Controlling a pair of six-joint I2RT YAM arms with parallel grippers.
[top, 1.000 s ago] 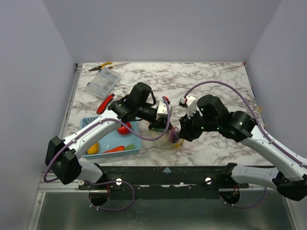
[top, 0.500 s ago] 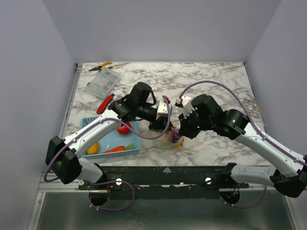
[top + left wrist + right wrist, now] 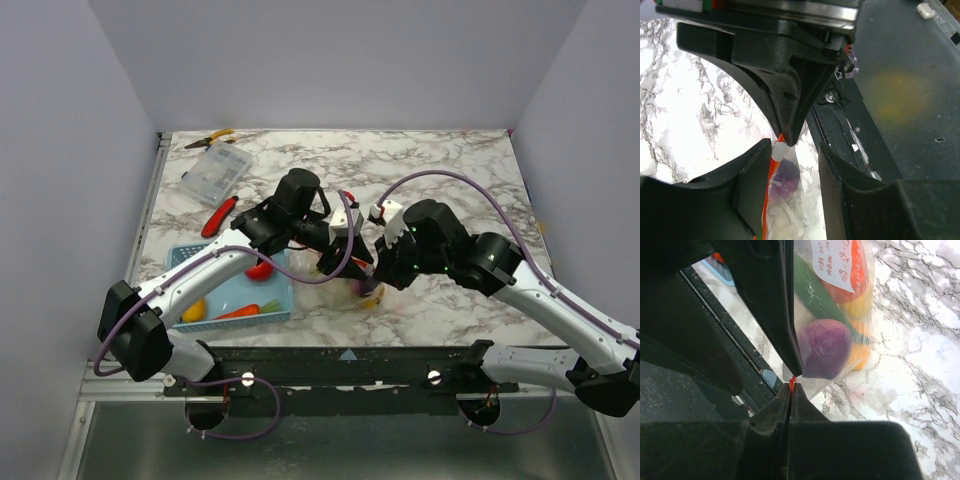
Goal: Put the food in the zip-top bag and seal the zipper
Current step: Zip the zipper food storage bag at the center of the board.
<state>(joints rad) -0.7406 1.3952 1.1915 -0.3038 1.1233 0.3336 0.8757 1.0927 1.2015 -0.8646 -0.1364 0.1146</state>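
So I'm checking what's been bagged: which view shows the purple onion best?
Right wrist: the purple onion sits mid-frame, sharp through the zip-top bag. Left wrist shows it dim and blurred; from the top the arms mostly cover it.

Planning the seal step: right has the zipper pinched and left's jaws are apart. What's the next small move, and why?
Probably close the left gripper on the zipper next to the right gripper. The left jaws stand astride the strip, gripping nothing. The right gripper pinches the strip at a corner of the zip-top bag, and food is inside.
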